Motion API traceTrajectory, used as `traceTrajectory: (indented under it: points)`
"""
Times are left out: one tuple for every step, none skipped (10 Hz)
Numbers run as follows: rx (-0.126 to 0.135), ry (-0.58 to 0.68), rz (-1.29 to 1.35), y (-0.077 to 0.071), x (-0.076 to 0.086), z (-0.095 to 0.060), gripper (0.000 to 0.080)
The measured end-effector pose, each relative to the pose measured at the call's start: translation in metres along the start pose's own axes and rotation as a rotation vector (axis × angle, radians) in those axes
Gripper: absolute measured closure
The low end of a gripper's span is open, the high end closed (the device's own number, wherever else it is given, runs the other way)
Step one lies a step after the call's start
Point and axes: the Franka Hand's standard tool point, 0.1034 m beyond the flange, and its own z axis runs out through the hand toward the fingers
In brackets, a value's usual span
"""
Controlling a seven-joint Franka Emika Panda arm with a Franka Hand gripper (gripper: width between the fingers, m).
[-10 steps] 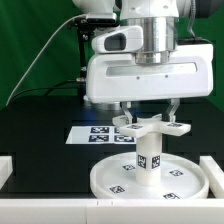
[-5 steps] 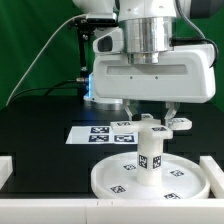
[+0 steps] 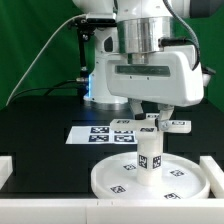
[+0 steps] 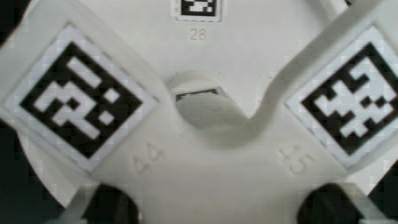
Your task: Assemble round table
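The round disc [image 3: 112, 178] lies flat at the front of the black table. The short post [image 3: 150, 158] stands upright on its middle. The cross-shaped foot piece [image 3: 176, 125] sits on top of the post, tagged arms spread to both sides. My gripper [image 3: 150, 114] reaches straight down over it, a finger on each side of the hub, shut on the foot piece. In the wrist view the foot piece [image 4: 214, 140] fills the frame with a tag on each arm. My gripper [image 4: 222, 207] spans it, and the dark fingertips [image 4: 111, 205] show at its sides.
The marker board [image 3: 92, 133] lies flat behind the disc, toward the exterior view's left. White raised edges stand at the front left [image 3: 5, 172] and front right [image 3: 215, 166] of the table. A green backdrop is behind.
My hand has turned about its vertical axis above the post, and the foot piece has turned with it. The disc and the post stay in place.
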Motion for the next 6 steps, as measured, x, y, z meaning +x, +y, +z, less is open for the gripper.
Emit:
traceTrajectory:
  points:
    - [0.000, 0.000, 0.000, 0.000, 0.000, 0.000, 0.0246]
    - [-0.003, -0.009, -0.042, -0.001, -0.001, -0.003, 0.0246]
    - [0.003, -0.017, -0.092, -0.002, -0.001, -0.011, 0.0179]
    - [0.012, -0.024, -0.142, -0.005, -0.002, -0.020, 0.0155]
    - [0.020, -0.025, -0.212, -0.006, -0.001, -0.024, 0.0155]
    - [0.024, -0.021, -0.306, -0.006, 0.002, -0.026, 0.0151]
